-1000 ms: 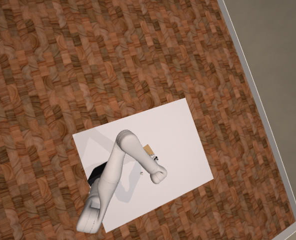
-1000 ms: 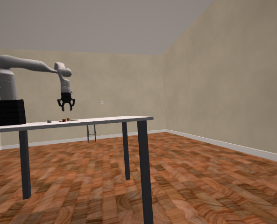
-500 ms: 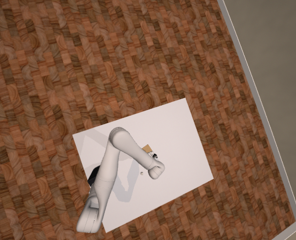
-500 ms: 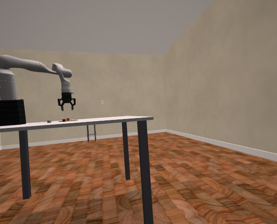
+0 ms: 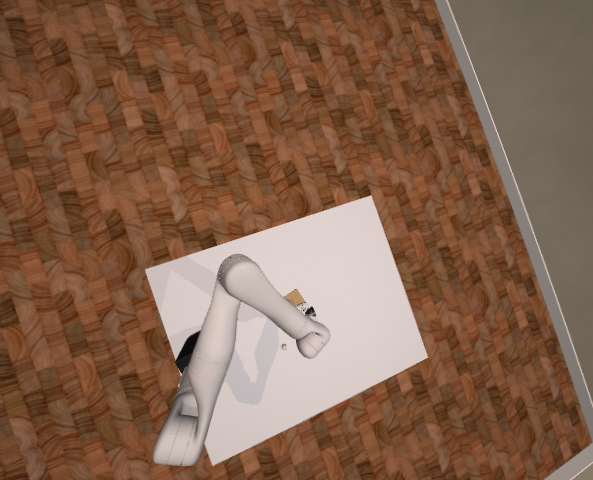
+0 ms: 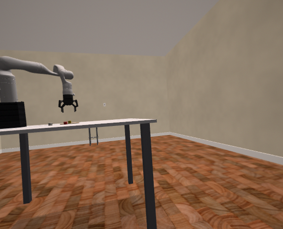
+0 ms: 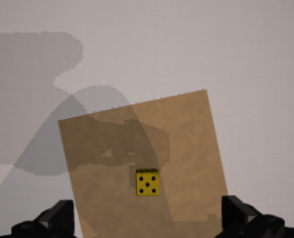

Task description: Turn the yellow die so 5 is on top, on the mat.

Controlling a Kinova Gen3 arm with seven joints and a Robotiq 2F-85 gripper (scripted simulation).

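Red die's (image 6: 65,122) pips too small to read.

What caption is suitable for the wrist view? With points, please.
Open pincer (image 6: 68,111) (image 7: 148,214) above the yellow die (image 6: 69,121) (image 7: 147,183), five pips facing up, on the tan mat (image 6: 75,122) (image 7: 192,129).
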